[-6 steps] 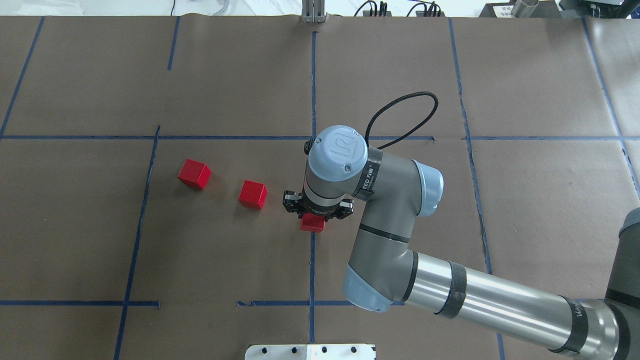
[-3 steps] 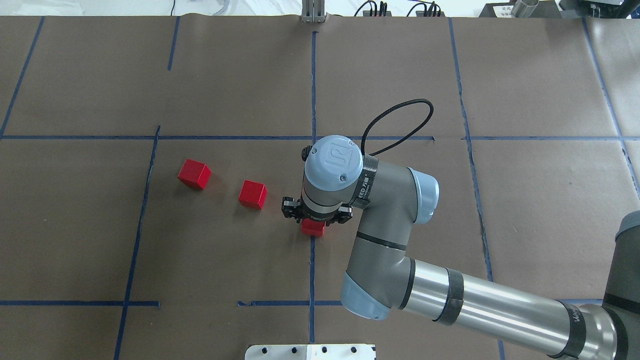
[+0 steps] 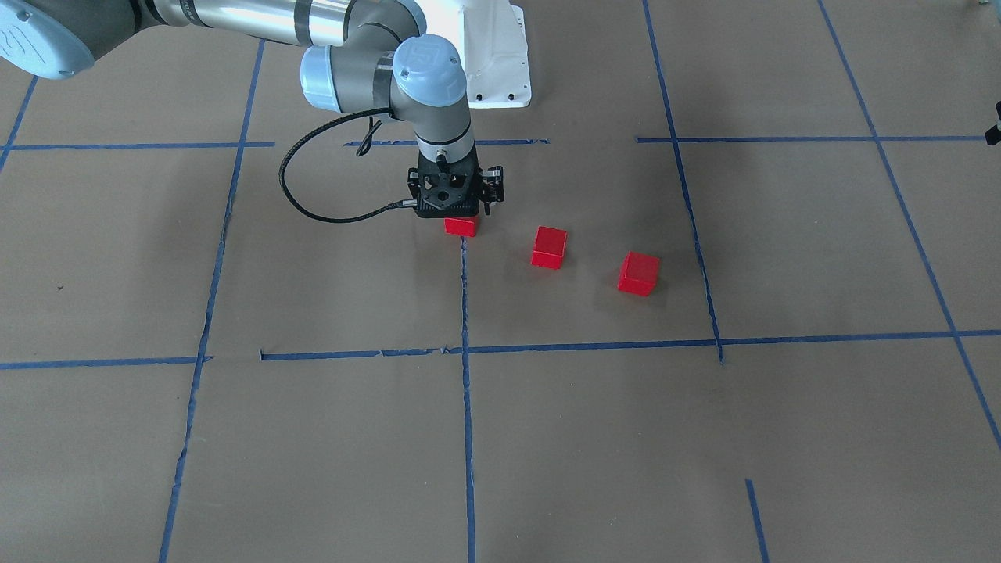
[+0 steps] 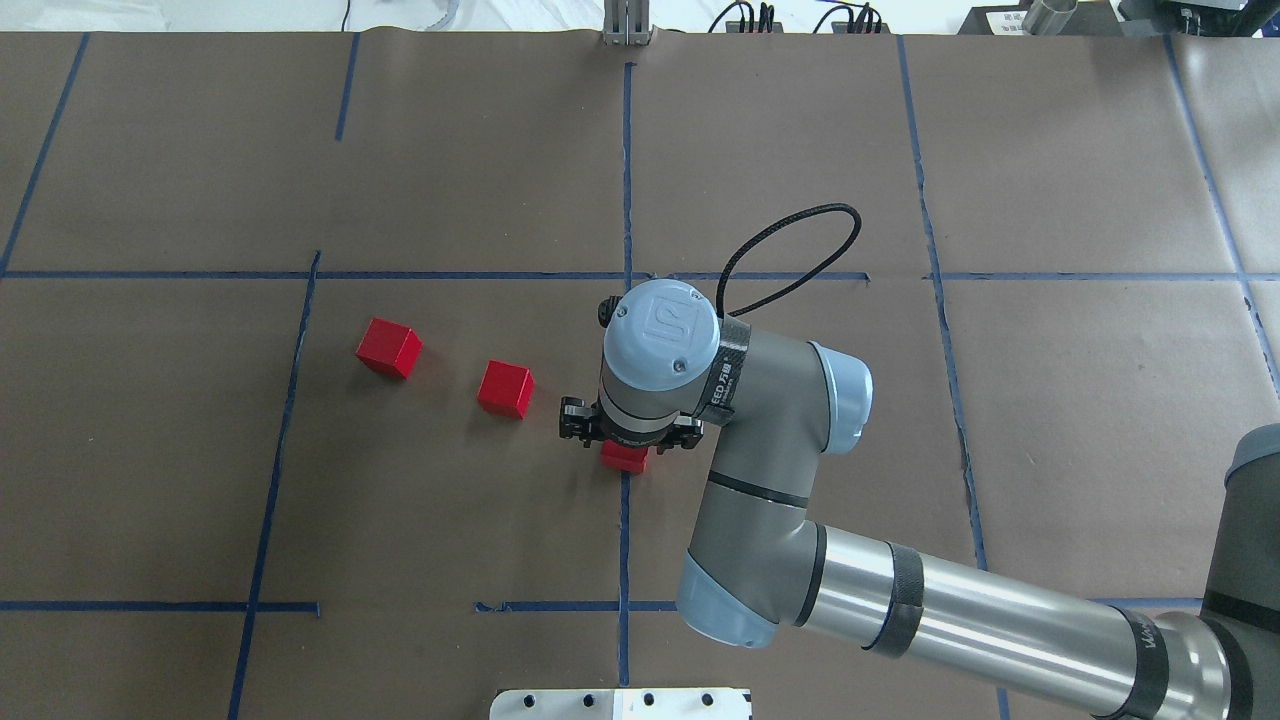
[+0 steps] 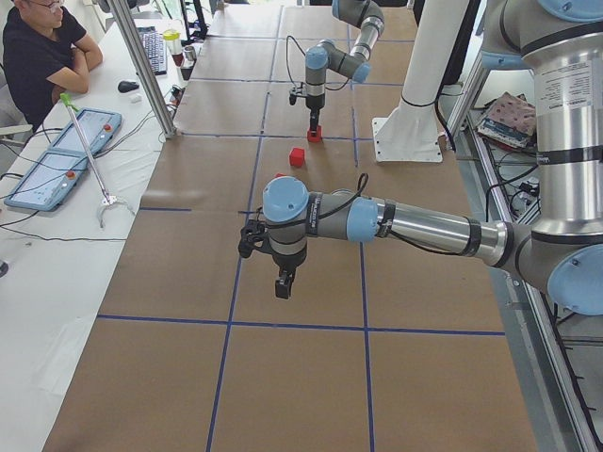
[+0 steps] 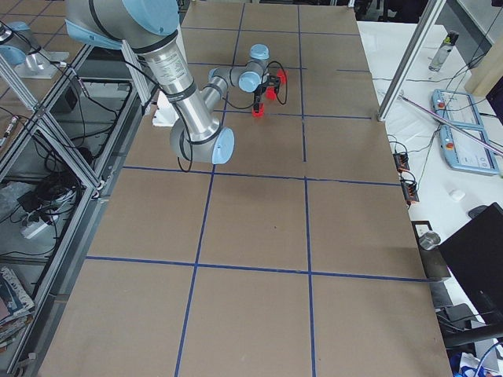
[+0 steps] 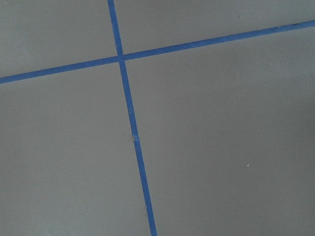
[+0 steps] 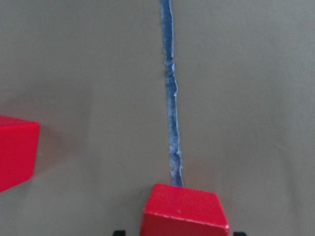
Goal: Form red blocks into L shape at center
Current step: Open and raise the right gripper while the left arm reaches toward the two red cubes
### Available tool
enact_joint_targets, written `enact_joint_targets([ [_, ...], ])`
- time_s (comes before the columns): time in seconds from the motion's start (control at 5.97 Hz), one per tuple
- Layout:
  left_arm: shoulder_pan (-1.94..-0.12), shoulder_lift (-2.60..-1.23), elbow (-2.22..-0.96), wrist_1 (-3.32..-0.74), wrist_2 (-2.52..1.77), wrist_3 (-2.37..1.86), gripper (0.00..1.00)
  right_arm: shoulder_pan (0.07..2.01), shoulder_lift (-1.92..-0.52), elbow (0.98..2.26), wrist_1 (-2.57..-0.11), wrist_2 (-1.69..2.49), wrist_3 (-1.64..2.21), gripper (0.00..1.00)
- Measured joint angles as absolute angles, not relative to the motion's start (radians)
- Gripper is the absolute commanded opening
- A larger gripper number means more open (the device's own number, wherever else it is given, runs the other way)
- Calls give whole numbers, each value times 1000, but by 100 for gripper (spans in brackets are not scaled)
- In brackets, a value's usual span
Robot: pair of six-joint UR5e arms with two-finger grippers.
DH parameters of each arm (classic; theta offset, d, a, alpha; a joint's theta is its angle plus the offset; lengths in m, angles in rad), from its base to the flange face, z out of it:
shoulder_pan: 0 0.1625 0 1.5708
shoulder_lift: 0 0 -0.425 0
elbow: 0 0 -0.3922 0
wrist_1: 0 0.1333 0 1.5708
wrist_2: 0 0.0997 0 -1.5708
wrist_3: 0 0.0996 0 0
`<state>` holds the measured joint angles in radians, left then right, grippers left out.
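Right gripper (image 3: pixel 460 214) straddled a red block (image 3: pixel 461 227) on the centre tape line (image 3: pixel 464 297); its jaws were opening; second block (image 3: pixel 549 247) and third block (image 3: pixel 639 273) lay apart.

The round blue wrist cap (image 4: pixel 662 325) above the right jaws carries a raised, stylised "UR" logo in a rounded square. The front-facing view shows the same mark on that cap (image 3: pixel 426 59), only fainter. A black band (image 4: pixel 724 382) just beside the cap has white print reading "EED", followed by characters too small to tell. A second black band (image 4: pixel 1160 648) far down the forearm bears white letters beginning "W"; the rest cannot be read.
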<state>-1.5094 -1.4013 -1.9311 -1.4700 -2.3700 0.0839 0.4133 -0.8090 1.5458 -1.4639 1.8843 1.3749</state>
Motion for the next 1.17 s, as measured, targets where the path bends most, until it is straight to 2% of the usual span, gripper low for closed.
enact_joint_targets([
  [0.17,-1509,-1414,-1938,-1472,-2370,83,100,422,-816,1587,-1491,1889,1374,100],
  [0.5,-1459,-1485,-1955,-1507,-2376,-33,100,453,-929,1831,-1609,1905,1372,100],
  [0.84,-1275,-1560,-1965,-1660,-2394,-265,100,522,-1088,2014,-1630,1975,1342,100],
  [1.17,-1036,-1712,-1965,-1732,-2377,-564,100,596,-1229,2106,-1629,2040,1246,100],
])
